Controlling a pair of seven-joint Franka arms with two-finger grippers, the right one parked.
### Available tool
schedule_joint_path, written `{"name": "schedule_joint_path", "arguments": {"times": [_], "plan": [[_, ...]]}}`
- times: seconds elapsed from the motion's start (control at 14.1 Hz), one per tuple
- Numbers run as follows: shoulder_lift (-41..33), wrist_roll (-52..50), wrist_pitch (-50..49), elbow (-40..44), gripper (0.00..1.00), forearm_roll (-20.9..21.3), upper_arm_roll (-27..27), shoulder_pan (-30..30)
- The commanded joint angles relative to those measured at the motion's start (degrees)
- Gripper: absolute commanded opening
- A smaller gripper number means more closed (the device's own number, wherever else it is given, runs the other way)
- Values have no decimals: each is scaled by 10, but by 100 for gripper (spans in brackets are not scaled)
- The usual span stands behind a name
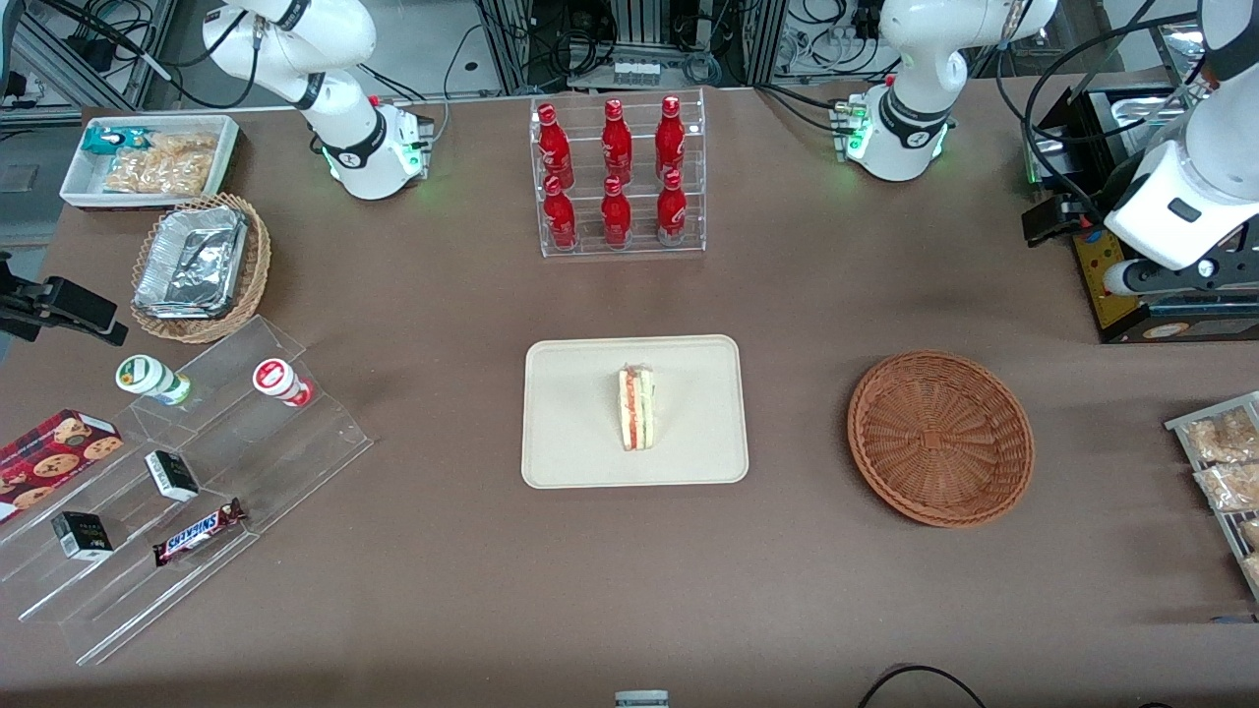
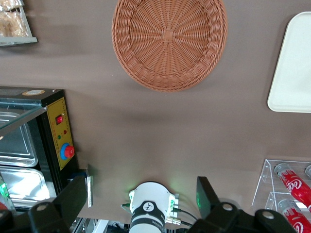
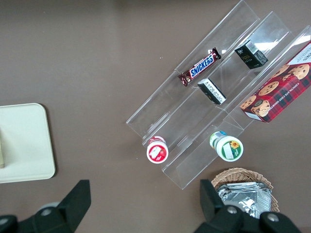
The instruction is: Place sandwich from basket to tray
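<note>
The sandwich (image 1: pixel 636 408), a pale wedge with red and green layers, lies on the middle of the cream tray (image 1: pixel 689 452). The reddish-brown basket (image 1: pixel 939 438) is empty and sits beside the tray, toward the working arm's end of the table. My left gripper (image 1: pixel 1151 280) hangs high above the table, farther from the front camera than the basket, next to a black device. In the left wrist view the gripper (image 2: pixel 141 191) is open and empty, its fingers (image 2: pixel 74 198) wide apart. That view also shows the basket (image 2: pixel 169 41) and a corner of the tray (image 2: pixel 294 63).
A black device with a red button (image 2: pixel 60 131) stands close beside the gripper. A clear rack of red bottles (image 1: pixel 618 177) stands farther back than the tray. Snack packets (image 1: pixel 1225 472) lie at the working arm's end. A clear stepped shelf (image 1: pixel 187 492) and a foil-filled tan basket (image 1: pixel 197 265) sit at the parked arm's end.
</note>
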Motion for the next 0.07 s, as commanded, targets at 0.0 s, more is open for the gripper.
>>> {"name": "schedule_joint_path", "arguments": {"times": [0.0], "plan": [[-17, 6, 14, -18, 100, -8, -8, 13]]}}
